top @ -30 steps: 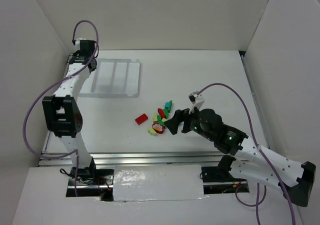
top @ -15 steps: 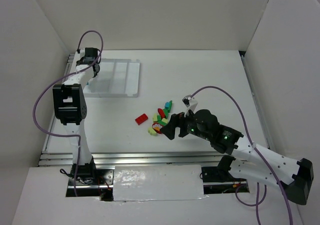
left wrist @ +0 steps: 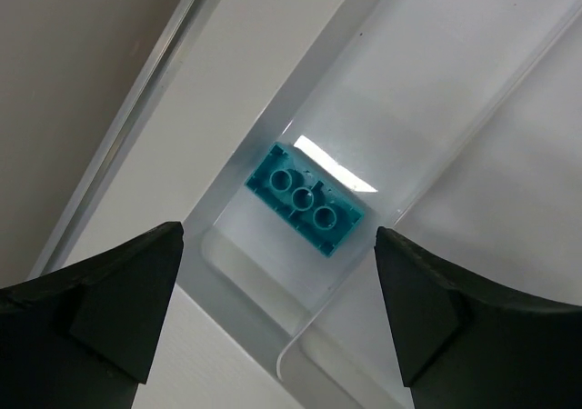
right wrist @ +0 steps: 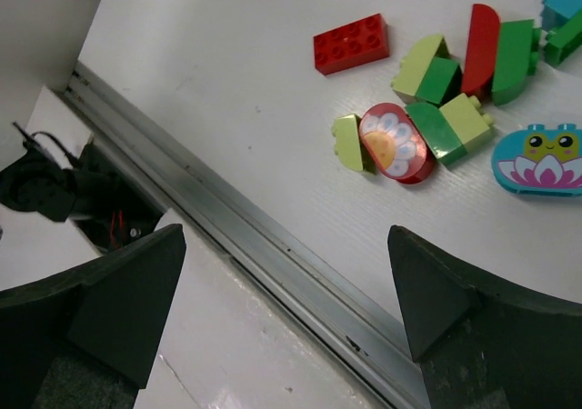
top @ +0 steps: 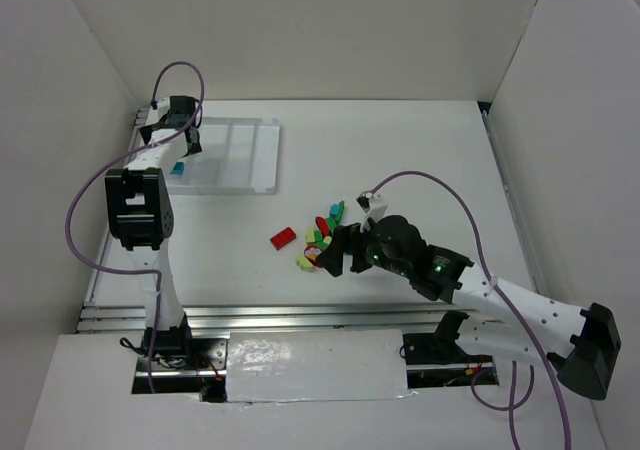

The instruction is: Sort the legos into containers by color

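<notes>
My left gripper (top: 181,138) hangs open over the near left corner of the white tray (top: 238,156). A teal brick (top: 177,169) lies studs-down in the leftmost compartment; in the left wrist view the brick (left wrist: 306,200) sits just beyond my open gripper (left wrist: 277,277), free of both fingers. The other legos (top: 322,232) lie in a loose pile mid-table, with a red brick (top: 283,237) a little to their left. My right gripper (top: 335,254) hovers open at the pile's near side. Its wrist view shows the red brick (right wrist: 351,44), a red oval flower piece (right wrist: 396,142), green and yellow-green pieces (right wrist: 438,127) and a teal face piece (right wrist: 538,158).
A metal rail (right wrist: 273,245) runs along the table's near edge, just below my right gripper (right wrist: 286,277). White walls close in the table on the left, back and right. The tray's other compartments (left wrist: 427,73) show nothing in them.
My left gripper has opened, and the teal brick now lies in the tray's leftmost compartment. My right arm has crept left toward the pile, still open.
</notes>
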Available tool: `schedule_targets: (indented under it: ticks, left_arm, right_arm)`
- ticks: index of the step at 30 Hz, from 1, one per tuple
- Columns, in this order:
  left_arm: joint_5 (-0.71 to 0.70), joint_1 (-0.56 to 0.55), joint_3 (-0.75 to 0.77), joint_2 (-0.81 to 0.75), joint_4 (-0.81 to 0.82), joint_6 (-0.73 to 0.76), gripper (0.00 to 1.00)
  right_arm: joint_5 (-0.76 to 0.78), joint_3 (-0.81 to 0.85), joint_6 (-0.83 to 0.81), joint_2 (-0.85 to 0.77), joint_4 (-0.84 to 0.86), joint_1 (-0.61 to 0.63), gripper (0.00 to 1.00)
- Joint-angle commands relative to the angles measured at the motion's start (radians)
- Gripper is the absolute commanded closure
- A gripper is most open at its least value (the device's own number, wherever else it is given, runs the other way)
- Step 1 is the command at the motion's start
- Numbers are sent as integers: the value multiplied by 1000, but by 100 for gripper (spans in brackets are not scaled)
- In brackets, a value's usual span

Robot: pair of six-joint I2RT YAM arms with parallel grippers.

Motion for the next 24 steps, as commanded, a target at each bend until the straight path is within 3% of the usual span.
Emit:
schedule_targets:
  ticks: [1,7,9,12,15,18,24]
  left_arm:
    - [-10,-8,86,-111,-53,-44,0]
    - [108,-109,302,-263,-260,-45,1]
    - [172,-142,295,-352,-311,-67,0]
    - [371,-151,72,-539,-288,-145,1]
    - [482,-156,-102,-749,-244,-168,1]
    - [587,-169,-419,-952,-165,-153,1]
    - [751,-182,-660,-1176,-175,-53,1]
  right_arm:
    - [137,76,58,47,-37,-1,0]
    - [373,242,153,297,-246,-43,0]
    - [383,282,190,381,-289,-87,0]
    - [358,289,212,444,-298,-173,0]
    - [350,268,238,478,-280,-234,0]
    - [388,285,307,519,-309,-253,0]
    - [500,282,521,549,-321,-219,0]
